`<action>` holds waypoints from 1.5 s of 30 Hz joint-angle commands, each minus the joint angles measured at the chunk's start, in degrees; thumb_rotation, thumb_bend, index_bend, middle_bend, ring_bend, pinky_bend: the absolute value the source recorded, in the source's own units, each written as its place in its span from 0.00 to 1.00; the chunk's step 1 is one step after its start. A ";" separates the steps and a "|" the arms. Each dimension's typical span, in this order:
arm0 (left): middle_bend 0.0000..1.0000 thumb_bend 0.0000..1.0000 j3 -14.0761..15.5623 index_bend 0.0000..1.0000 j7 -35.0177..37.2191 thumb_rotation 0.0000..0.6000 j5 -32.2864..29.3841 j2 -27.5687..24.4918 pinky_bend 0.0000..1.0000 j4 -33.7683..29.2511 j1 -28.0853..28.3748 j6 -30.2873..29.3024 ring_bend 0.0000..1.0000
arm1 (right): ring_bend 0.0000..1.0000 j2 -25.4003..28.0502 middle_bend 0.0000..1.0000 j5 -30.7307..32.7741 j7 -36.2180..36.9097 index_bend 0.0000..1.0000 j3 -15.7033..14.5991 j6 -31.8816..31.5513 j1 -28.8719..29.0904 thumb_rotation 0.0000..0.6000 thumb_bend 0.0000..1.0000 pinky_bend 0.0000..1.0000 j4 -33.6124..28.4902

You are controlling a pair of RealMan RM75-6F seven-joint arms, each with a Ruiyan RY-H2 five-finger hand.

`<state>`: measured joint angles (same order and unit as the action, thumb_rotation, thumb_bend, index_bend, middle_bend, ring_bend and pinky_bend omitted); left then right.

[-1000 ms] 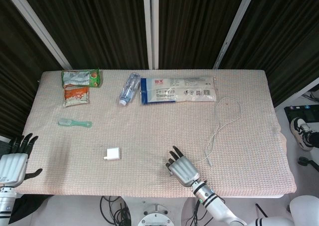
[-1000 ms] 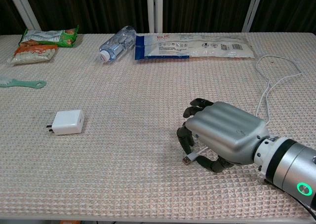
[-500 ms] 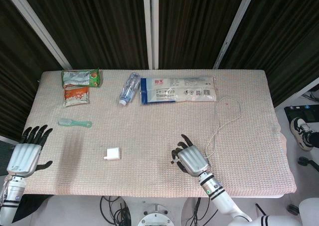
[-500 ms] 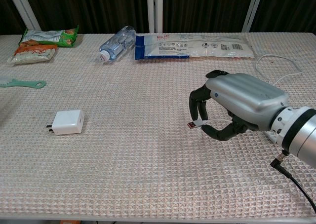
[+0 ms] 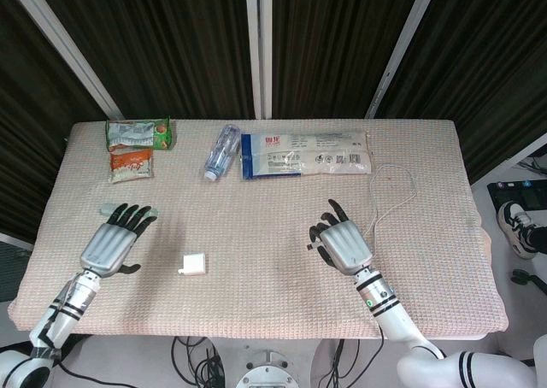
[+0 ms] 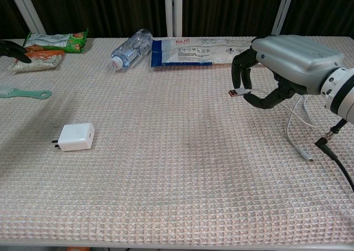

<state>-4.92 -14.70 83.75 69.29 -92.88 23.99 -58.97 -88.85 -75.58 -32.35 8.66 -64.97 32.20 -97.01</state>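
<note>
My right hand hovers above the table's right side and pinches the USB plug of a white cable. The rest of the cable trails down to the cloth beneath it. In the head view the right hand is right of centre. My left hand floats over the left part of the table with its fingers apart and nothing in it. Its fingertips reach over a green brush. A white charger lies between the two hands, nearer the left one.
Along the far edge lie a clear water bottle, a blue-and-white package and two snack packs. A woven cloth covers the table. Dark curtains hang behind it.
My right hand has lifted the USB plug off the cloth and carried it up and farther from me. My left hand has come in from the left edge, over the table near the brush.
</note>
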 commanded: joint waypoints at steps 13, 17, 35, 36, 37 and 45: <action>0.17 0.08 1.13 0.19 -7.99 1.00 -11.18 8.25 0.00 -3.54 3.81 4.18 0.04 | 0.27 5.76 0.52 4.60 -5.81 0.60 2.87 1.23 3.37 1.00 0.38 0.08 -4.04; 0.17 0.08 1.53 0.19 -9.55 1.00 -11.95 10.16 0.00 -5.24 3.59 2.34 0.04 | 0.27 5.94 0.52 4.58 -4.85 0.60 2.40 1.13 3.51 1.00 0.38 0.08 -3.77; 0.20 0.11 -1.21 0.23 -10.53 1.00 -18.80 15.58 0.00 0.59 7.10 3.13 0.05 | 0.27 6.35 0.52 4.05 -0.93 0.60 0.90 -0.23 3.07 1.00 0.38 0.08 -2.24; 0.21 0.12 -0.96 0.24 -10.03 1.00 -18.42 15.38 0.00 0.56 7.15 3.32 0.06 | 0.27 6.31 0.52 4.00 -0.80 0.60 0.82 -0.24 3.07 1.00 0.38 0.08 -2.13; 0.22 0.13 -0.71 0.25 -9.75 1.00 -18.23 15.22 0.00 0.57 7.23 3.56 0.06 | 0.27 6.28 0.52 3.96 -0.67 0.60 0.74 -0.25 3.07 1.00 0.38 0.08 -2.05; 0.24 0.15 0.45 0.32 -6.91 1.00 -16.36 15.57 0.00 2.08 7.98 4.48 0.07 | 0.27 5.91 0.52 3.91 0.15 0.60 0.30 -0.16 3.18 1.00 0.38 0.08 -1.36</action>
<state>-4.56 -21.74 67.30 84.82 -90.93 31.89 -54.56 -82.92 -71.68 -32.23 8.98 -65.13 35.37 -98.40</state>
